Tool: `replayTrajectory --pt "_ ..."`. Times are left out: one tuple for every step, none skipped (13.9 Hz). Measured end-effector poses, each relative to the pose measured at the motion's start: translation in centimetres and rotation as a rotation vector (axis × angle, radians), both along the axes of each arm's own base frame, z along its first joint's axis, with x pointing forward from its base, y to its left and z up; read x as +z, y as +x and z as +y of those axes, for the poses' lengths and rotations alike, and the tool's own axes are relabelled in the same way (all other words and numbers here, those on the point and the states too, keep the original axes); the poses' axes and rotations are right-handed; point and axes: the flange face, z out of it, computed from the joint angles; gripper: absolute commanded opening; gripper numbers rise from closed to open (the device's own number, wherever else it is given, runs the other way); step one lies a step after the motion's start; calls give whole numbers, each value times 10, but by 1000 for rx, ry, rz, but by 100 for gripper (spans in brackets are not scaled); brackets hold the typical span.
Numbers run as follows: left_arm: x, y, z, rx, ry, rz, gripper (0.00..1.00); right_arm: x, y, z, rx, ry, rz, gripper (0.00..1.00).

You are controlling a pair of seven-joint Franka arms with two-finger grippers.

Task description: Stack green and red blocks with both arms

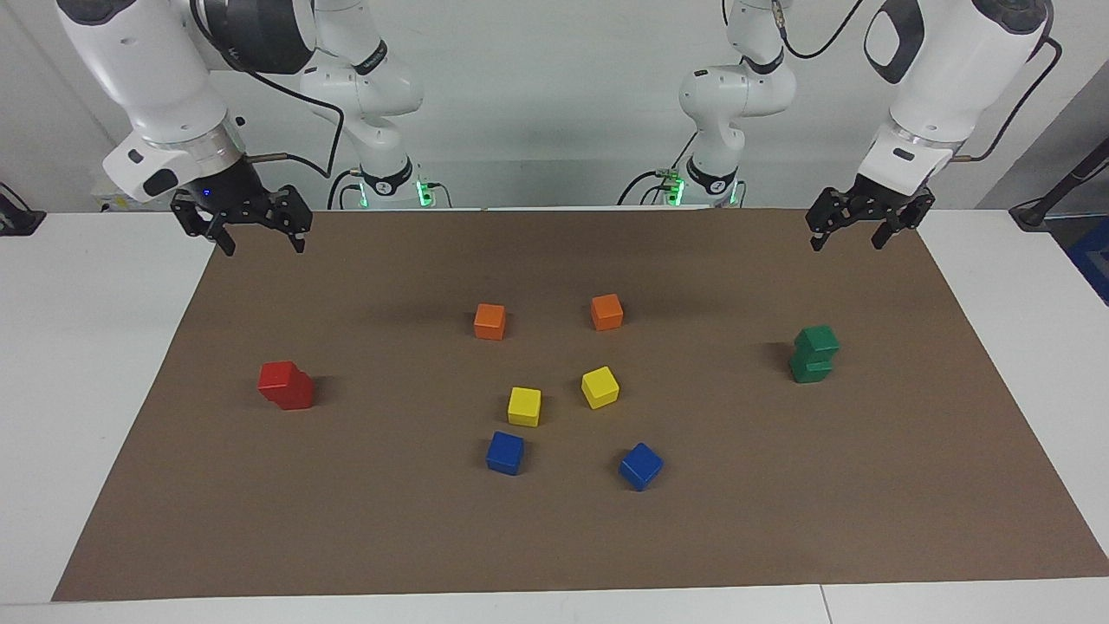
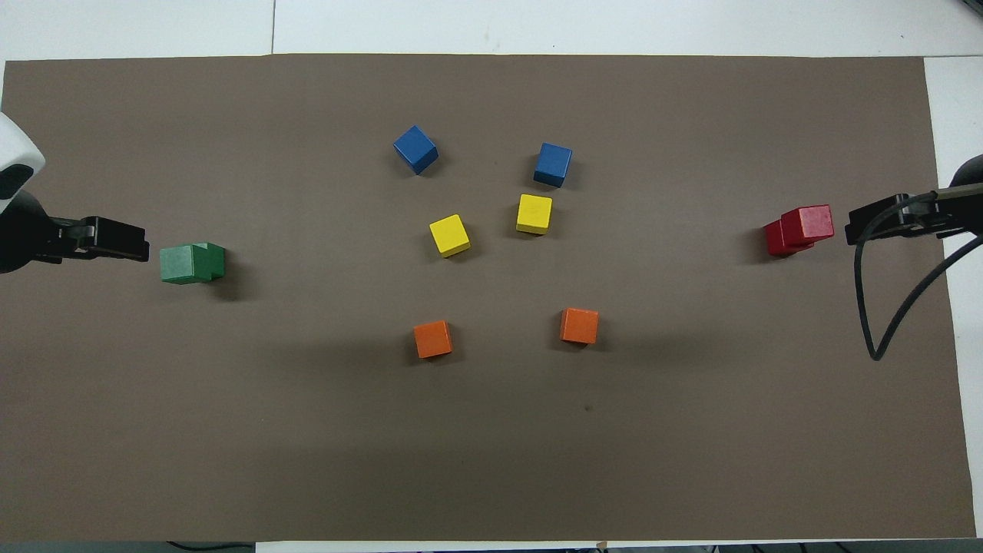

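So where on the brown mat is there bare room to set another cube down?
Bare patches: between the red stack and the orange cubes, between the green stack and the yellow cubes, and the whole strip of brown mat nearest the robots. Crowded: the middle, where the yellow cubes and blue cubes cluster.

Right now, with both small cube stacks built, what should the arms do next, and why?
Probably nothing but stay parked: the green cube stack and red cube stack each stand two high, and the left gripper and right gripper hang open, holding nothing.
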Motion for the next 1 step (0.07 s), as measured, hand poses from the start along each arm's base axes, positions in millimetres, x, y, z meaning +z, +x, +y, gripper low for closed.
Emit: replayTrajectory --pt "0 0 0 0 0 0 100 0 0 0 0 0 0 100"
